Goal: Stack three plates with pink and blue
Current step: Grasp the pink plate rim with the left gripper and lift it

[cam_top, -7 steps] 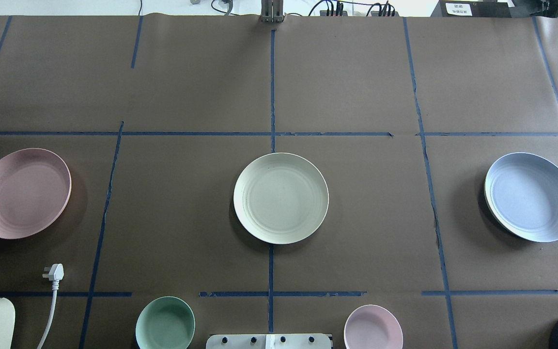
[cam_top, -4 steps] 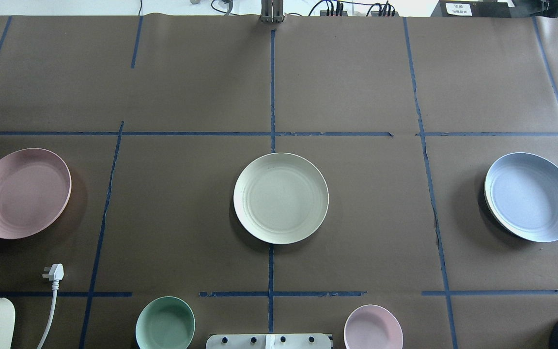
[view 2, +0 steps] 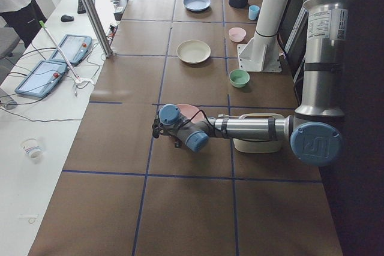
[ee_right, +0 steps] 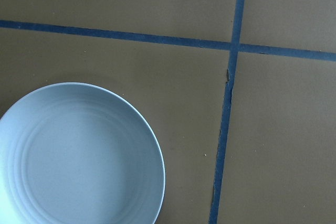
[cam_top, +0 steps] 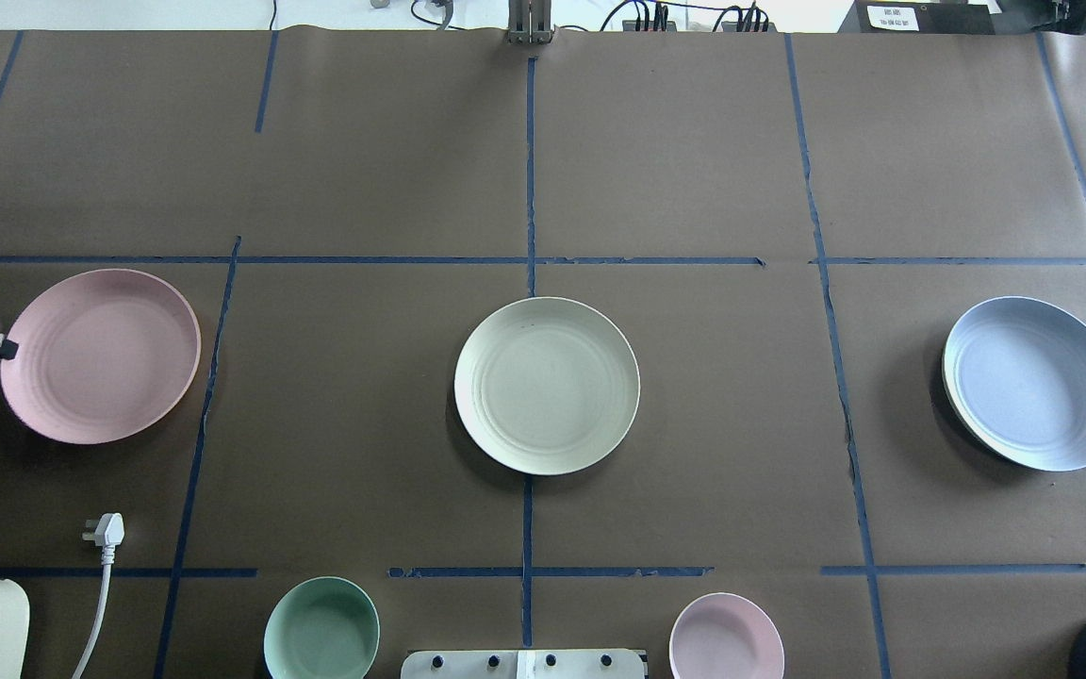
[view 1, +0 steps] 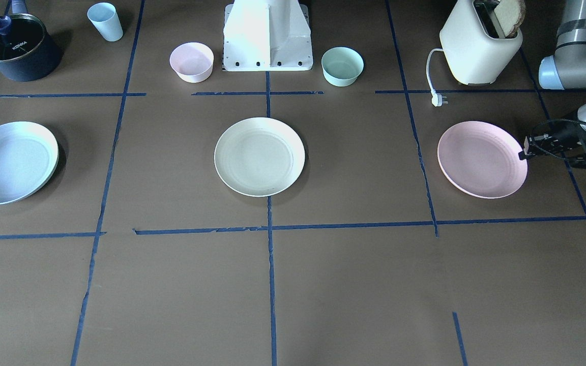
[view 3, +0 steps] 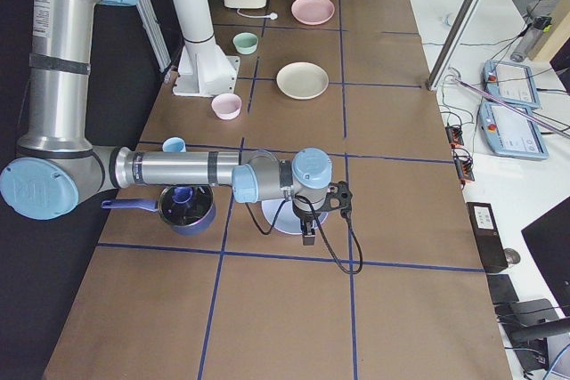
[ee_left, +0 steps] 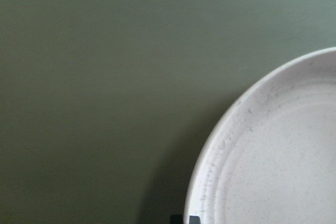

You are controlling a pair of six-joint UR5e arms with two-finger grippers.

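Observation:
The pink plate (cam_top: 100, 356) sits left of centre, but right of centre in the front view (view 1: 482, 158). My left gripper (cam_top: 8, 349) is shut on its outer rim (view 1: 523, 152); the left wrist view shows that rim (ee_left: 273, 156) beside a fingertip (ee_left: 187, 219). The cream plate (cam_top: 547, 385) lies flat at the table's centre. The blue plate (cam_top: 1033, 382) is at the right and looks tilted; it fills the lower left of the right wrist view (ee_right: 79, 156). My right gripper (view 3: 308, 230) shows only in the right side view, at the blue plate's edge; it is open.
A white toaster (view 1: 478, 46) with its loose plug (cam_top: 107, 530) stands near the left arm. A green bowl (cam_top: 321, 630) and a pink bowl (cam_top: 727, 637) flank the robot base (view 1: 267, 35). A dark pot (view 1: 16, 48) and a blue cup (view 1: 105, 21) are behind the blue plate.
The pink plate has moved right toward the centre and slightly farther from the robot, with my left gripper on its rim. The cream and blue plates have not moved.

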